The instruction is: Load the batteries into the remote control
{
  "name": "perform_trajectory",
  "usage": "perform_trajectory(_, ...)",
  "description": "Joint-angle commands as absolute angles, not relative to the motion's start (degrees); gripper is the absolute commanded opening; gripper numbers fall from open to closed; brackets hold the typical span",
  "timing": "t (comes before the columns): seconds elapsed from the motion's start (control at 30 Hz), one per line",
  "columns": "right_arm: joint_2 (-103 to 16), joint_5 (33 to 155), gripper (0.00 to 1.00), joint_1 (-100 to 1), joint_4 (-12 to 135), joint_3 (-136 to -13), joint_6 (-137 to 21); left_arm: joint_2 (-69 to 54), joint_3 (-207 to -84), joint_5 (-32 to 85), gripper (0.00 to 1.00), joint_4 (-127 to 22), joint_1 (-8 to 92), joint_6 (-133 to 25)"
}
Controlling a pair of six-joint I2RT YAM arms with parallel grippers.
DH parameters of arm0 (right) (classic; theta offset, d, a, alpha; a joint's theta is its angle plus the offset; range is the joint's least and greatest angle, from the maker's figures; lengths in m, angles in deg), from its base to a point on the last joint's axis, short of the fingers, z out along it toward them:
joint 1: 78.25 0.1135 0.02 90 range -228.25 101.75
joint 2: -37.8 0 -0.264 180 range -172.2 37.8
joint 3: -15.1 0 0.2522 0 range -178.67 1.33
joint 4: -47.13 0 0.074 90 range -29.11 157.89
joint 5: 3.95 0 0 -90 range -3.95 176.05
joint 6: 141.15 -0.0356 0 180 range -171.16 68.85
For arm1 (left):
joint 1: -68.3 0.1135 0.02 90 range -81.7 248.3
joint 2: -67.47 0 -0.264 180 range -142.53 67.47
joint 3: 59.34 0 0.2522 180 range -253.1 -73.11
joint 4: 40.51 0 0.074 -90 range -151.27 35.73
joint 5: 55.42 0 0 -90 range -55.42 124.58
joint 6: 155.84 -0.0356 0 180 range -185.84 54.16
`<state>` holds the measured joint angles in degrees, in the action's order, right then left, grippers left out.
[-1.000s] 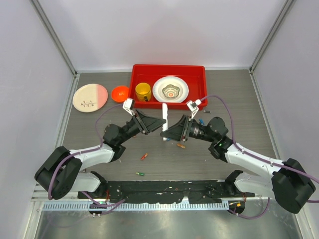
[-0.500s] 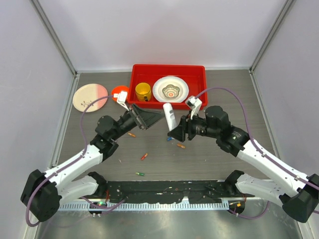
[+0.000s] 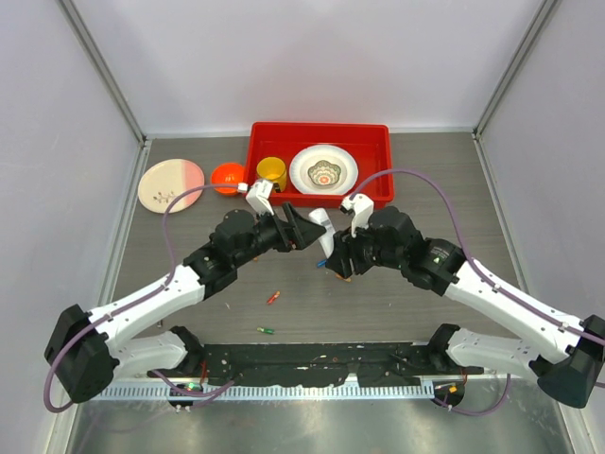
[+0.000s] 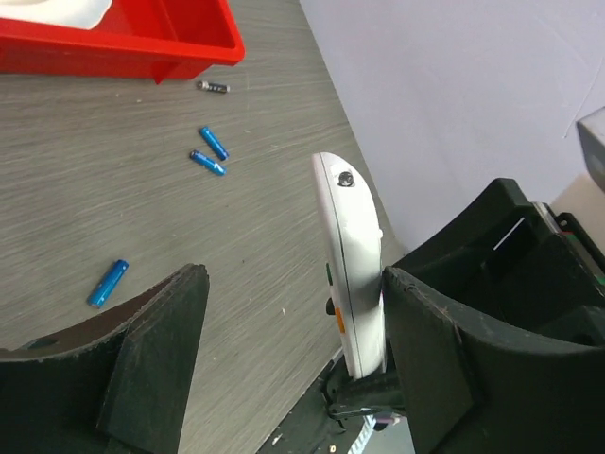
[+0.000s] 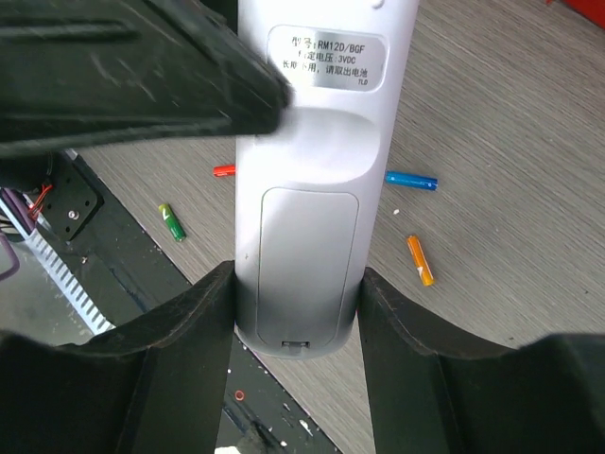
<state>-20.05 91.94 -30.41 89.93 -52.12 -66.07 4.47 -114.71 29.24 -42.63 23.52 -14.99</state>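
The grey tabletop is carrying a red tray at its far side, and nearer the middle the remote is being held up off the surface. The right jaws are grasping it by its lower end, its back facing that wrist camera. The left jaws are standing released around its upper part, one finger close against it and the other apart. The back cover is looking shut, so the job is seemingly only beginning: opening the cover and loading are both left. The batteries are lying loose on the tabletop, among them an orange one, a red one and a green one, none seemingly loaded yet.
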Motion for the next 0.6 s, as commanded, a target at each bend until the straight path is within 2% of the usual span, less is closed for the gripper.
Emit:
perform_trajectory(0.0, -21.35, 87.73, 0.01, -27.98, 89.55, -55.79, -65.39, 3.40, -116.87, 31.24, 0.76, -41.53, 22.25, -15.75)
perform_trajectory(0.23, -22.58, 86.32, 0.01, -26.39, 89.37, -56.59, -65.83, 1.73, -117.93, 29.75, 0.69, -37.92, 21.72, -14.60)
perform_trajectory(0.4, -22.76, 86.23, 0.01, -26.21, 88.93, -56.23, -65.83, 0.50, -117.40, 28.17, 0.54, -36.43, 21.54, -14.17)
perform_trajectory(0.57, -22.94, 86.23, 0.01, -26.04, 89.11, -56.23, -65.66, -0.29, -116.35, 27.46, 0.50, -33.97, 21.54, -13.29)
